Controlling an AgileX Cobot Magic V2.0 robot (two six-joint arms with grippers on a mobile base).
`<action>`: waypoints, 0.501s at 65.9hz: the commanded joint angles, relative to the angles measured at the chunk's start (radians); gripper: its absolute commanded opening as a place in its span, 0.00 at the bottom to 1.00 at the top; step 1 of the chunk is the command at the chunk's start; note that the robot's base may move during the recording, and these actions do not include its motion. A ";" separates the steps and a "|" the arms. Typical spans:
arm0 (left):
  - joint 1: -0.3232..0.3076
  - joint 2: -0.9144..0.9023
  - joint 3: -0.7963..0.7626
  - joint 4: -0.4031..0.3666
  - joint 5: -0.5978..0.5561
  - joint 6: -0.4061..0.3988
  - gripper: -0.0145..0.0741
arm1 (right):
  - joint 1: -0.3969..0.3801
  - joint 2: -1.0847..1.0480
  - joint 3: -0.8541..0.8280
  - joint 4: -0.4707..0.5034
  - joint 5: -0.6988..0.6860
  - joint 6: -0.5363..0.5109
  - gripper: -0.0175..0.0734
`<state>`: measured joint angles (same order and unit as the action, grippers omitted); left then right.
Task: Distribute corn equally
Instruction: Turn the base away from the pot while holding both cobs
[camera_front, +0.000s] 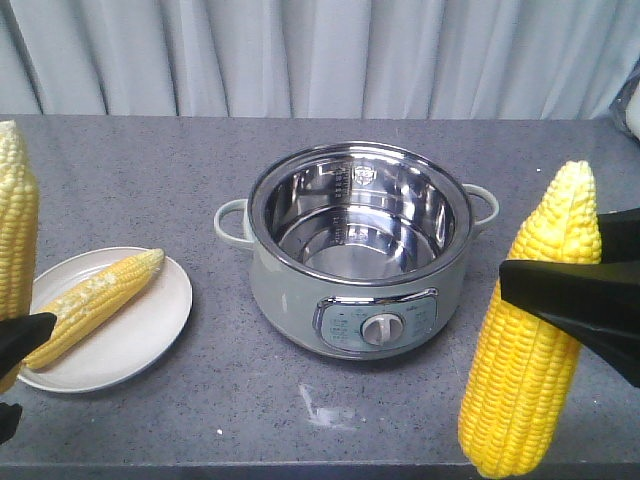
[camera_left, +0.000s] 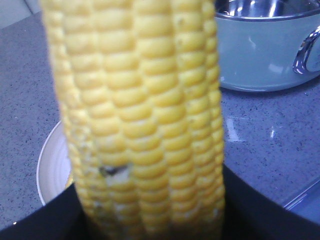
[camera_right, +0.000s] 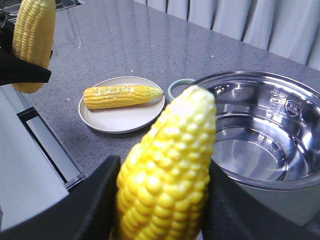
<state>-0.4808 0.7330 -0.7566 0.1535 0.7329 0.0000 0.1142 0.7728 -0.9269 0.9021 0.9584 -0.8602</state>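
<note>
Three cobs of corn show. One cob (camera_front: 95, 300) lies on the white plate (camera_front: 150, 340) at the left. My left gripper (camera_front: 18, 345) is shut on a second cob (camera_front: 15, 230), held upright above the plate's left side; up close this cob (camera_left: 145, 125) fills the left wrist view between the black fingers (camera_left: 270, 215). At the right, my right gripper (camera_front: 555, 285) is shut around the middle of a third cob (camera_front: 530, 330), upright in front of the pot's right side. In the right wrist view that cob (camera_right: 170, 175) stands between the fingers (camera_right: 90, 210).
A grey electric pot (camera_front: 360, 230) with a steel bowl, holding nothing, stands mid-table with its knob facing front. The plate (camera_right: 120, 120) lies left of the pot. Grey curtains hang behind the table. The table's front edge runs just below both grippers.
</note>
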 joint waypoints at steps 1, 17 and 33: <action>-0.001 -0.004 -0.028 0.003 -0.064 0.000 0.52 | 0.000 -0.004 -0.025 0.050 -0.040 -0.008 0.42; -0.001 -0.004 -0.028 0.003 -0.064 0.000 0.52 | 0.000 -0.004 -0.025 0.050 -0.040 -0.008 0.42; -0.001 -0.004 -0.028 0.003 -0.064 0.000 0.52 | 0.000 -0.004 -0.025 0.050 -0.040 -0.008 0.42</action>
<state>-0.4808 0.7330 -0.7566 0.1535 0.7336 0.0000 0.1142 0.7728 -0.9269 0.9021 0.9584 -0.8602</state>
